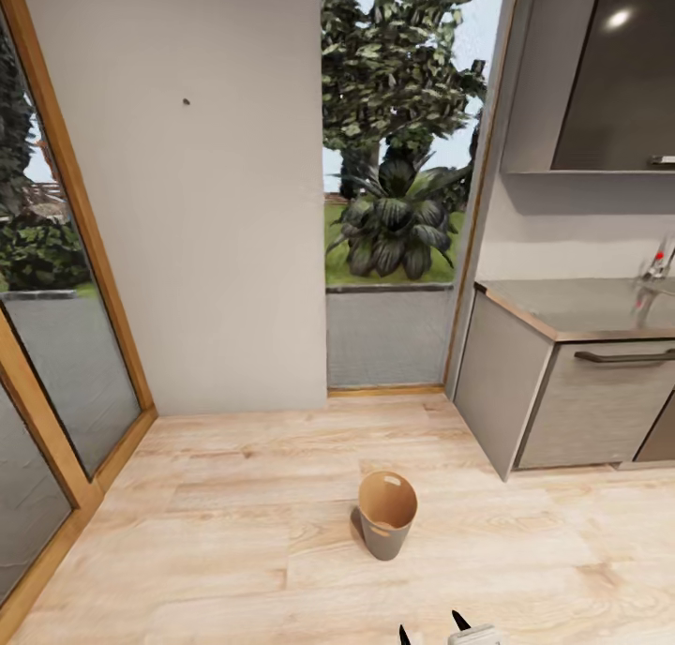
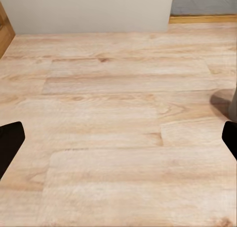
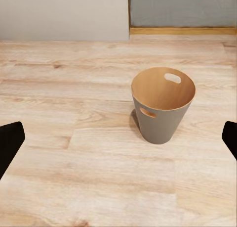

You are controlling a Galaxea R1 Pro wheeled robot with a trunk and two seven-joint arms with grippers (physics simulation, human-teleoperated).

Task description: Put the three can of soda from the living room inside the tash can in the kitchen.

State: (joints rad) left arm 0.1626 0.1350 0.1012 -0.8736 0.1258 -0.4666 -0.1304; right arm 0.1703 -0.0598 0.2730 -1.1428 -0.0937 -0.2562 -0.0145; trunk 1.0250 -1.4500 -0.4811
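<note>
The trash can (image 1: 386, 514) stands upright on the kitchen's wood floor, coppery-brown inside and beige-grey outside, with an oval handle slot near its rim. Nothing shows inside it. In the right wrist view the trash can (image 3: 162, 104) sits a short way ahead of my right gripper (image 3: 118, 143), which is open with nothing between its black fingers. Two black fingertips (image 1: 459, 621) poke up at the head view's bottom edge, just short of the can. My left gripper (image 2: 118, 143) is open too, over bare floor. The soda cans are out of view.
Grey kitchen cabinets (image 1: 581, 406) with a countertop (image 1: 581, 306) and a tap stand to the right. A pale wall (image 1: 216, 204) lies ahead, and wood-framed glass panes (image 1: 56, 345) run along the left. A leafy garden plant (image 1: 394, 223) shows through the middle pane.
</note>
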